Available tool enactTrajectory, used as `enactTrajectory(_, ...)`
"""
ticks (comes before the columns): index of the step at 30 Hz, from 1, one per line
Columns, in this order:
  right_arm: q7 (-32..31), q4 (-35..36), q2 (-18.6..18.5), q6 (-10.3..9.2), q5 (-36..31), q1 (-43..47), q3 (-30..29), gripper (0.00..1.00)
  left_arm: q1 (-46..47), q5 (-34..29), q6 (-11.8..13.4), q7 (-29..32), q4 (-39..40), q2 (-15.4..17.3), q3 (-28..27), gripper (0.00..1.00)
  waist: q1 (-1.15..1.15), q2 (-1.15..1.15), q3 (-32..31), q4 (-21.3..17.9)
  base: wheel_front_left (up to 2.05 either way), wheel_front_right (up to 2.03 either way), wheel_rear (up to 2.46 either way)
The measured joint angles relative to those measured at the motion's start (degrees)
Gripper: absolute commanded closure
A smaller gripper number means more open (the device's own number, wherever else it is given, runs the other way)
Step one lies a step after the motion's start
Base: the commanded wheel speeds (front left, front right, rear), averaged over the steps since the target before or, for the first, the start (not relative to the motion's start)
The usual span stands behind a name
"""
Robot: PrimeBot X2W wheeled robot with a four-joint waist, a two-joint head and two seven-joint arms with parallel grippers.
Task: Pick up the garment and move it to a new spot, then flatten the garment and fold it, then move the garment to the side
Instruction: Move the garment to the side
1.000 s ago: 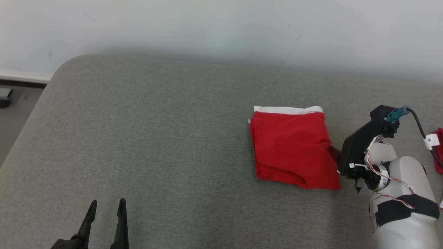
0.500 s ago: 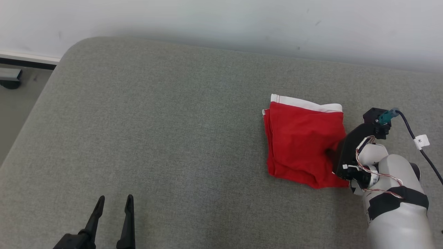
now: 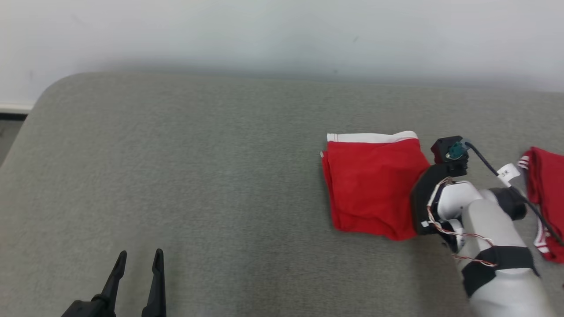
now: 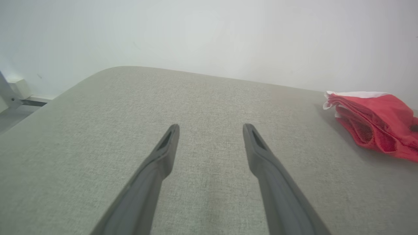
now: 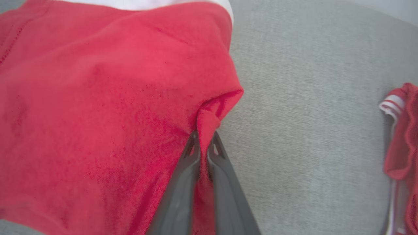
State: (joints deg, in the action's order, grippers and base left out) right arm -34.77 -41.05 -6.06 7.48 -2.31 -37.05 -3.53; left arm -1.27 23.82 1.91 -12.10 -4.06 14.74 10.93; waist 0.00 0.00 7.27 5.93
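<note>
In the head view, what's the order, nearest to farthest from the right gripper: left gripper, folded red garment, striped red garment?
1. The folded red garment, pinched in the right gripper.
2. The striped red garment, at the far right edge.
3. The left gripper, lower left, open.

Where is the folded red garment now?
Head view: the folded red garment lies right of centre on the grey cushion, its right edge pinched by the right gripper. A second red garment lies farther right.

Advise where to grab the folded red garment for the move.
Right edge of the garment, coming from the right: fabric there bunches into a raised fold, where the right claw is shut on it. Left edge is loose stacked layers.
</note>
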Motion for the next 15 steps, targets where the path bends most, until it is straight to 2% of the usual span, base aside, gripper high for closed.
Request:
enactTrajectory(4, -1.97, 6.65, -6.84, 0.00, 2.21, 1.90, 7.95, 1.00, -0.60, 0.31, 0.11, -0.42, 1.09, -0.10, -0.05, 0.00, 0.00, 0.00, -0.85, -3.27, 0.00, 0.00, 0.00)
enactTrajectory(8, -2.85, 11.78, -13.74, 0.00, 3.99, 3.08, 12.51, 1.00, -0.34, 0.44, -0.18, -0.40, 1.79, -0.13, 0.42, 0.00, 0.00, 0.00, -1.15, -6.80, 0.00, 0.00, 0.00)
enactTrajectory(11, -2.45, 13.76, -17.26, 0.00, 4.41, 3.07, 14.52, 1.00, 1.09, 0.53, -0.76, -0.08, 2.09, 0.35, 0.37, 0.00, 0.00, 0.00, -0.86, -9.28, 0.00, 0.00, 0.00)
enactTrajectory(15, 1.21, 14.10, -19.52, 0.00, 4.14, 1.41, 13.11, 1.00, 2.76, 0.53, -1.27, 0.47, 2.53, 1.59, 0.25, 0.00, 0.00, 0.00, 1.07, -12.23, 0.00, 0.00, 0.00)
